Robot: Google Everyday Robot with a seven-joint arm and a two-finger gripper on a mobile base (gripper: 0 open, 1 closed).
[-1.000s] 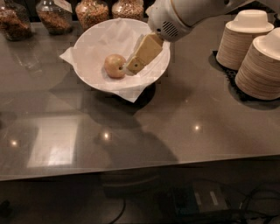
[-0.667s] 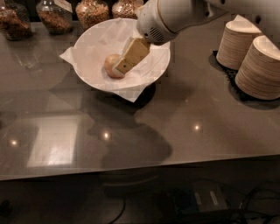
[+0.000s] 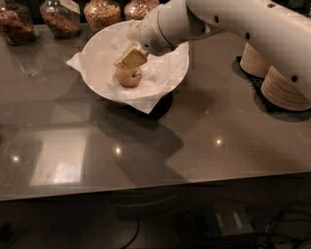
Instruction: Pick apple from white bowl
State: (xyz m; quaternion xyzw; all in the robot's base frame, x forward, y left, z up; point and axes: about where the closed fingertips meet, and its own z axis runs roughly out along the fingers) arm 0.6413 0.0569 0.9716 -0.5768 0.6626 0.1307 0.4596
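Ok, status: the gripper [image 3: 130,62] is down inside the white bowl [image 3: 99,83], and its tan tip is right on top of the apple [image 3: 129,78], covering the fruit's upper edge from where I stand. The jaws are partly open, not clamped. The apple sits on the crinkled white paper [image 3: 80,62] lining the bowl, a bit left of the bowl's middle, with its reddish-tan side facing me. Paper corners hang over the rim at the left and at the front. The white arm [image 3: 243,24] comes in from the upper right, angled down and left across the bowl's far rim. The bowl stands on the dark grey table [image 3: 218,126], toward the back and left of centre. Behind the bowl, along the back edge, is a row of glass jars [image 3: 102,12] filled with grains or snacks. Off to the right, well apart from the bowl, are two stacks of beige disposable bowls [image 3: 286,87], partly hidden by the arm. Ceiling lights show as small bright spots on the tabletop. Cables [image 3: 286,219] lie in the dark below the front edge.
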